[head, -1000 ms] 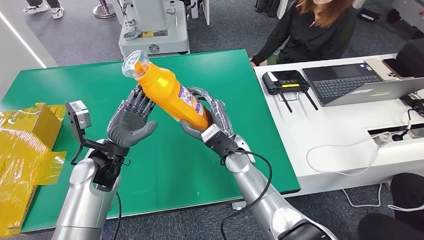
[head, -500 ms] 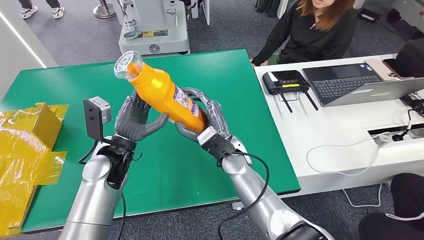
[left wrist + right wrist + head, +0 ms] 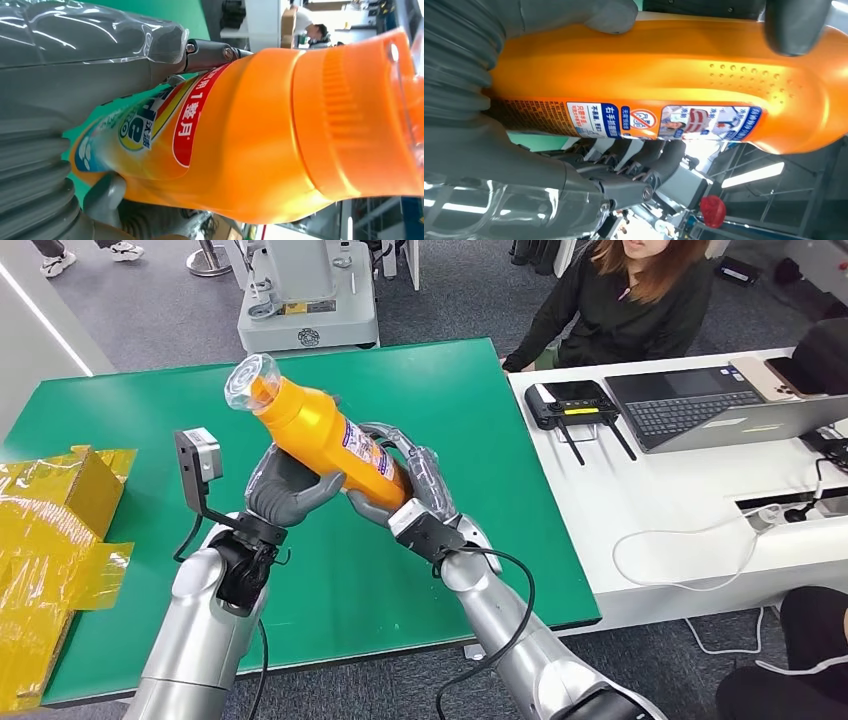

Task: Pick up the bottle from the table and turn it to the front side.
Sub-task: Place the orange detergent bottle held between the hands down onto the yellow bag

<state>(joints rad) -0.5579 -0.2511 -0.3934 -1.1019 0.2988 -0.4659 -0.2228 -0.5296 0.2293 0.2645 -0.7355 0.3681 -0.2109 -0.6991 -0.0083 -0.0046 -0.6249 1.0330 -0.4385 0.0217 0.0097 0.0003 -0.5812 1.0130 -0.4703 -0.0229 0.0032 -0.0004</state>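
An orange bottle (image 3: pixel 325 432) with a clear cap is held tilted above the green table (image 3: pixel 450 400), cap pointing up and to the far left. My right hand (image 3: pixel 408 480) grips its lower body. My left hand (image 3: pixel 285 487) rests open against the middle from the other side, thumb across the orange body. In the left wrist view the bottle (image 3: pixel 260 135) shows its front label with a red band, against my left hand (image 3: pixel 65 90). In the right wrist view the bottle (image 3: pixel 664 65) shows its small-print back label, with my right hand (image 3: pixel 484 130) around it.
Crumpled yellow wrapping (image 3: pixel 50 540) lies at the table's left edge. A white desk (image 3: pixel 680 500) to the right carries a laptop (image 3: pixel 700 405), a router (image 3: pixel 572 403) and cables. A person (image 3: pixel 625 300) sits behind it. A white machine (image 3: pixel 305 290) stands beyond the table.
My left hand has moved in from beside the bottle and rests open against its middle. The bottle has shifted slightly left, with my right hand following.
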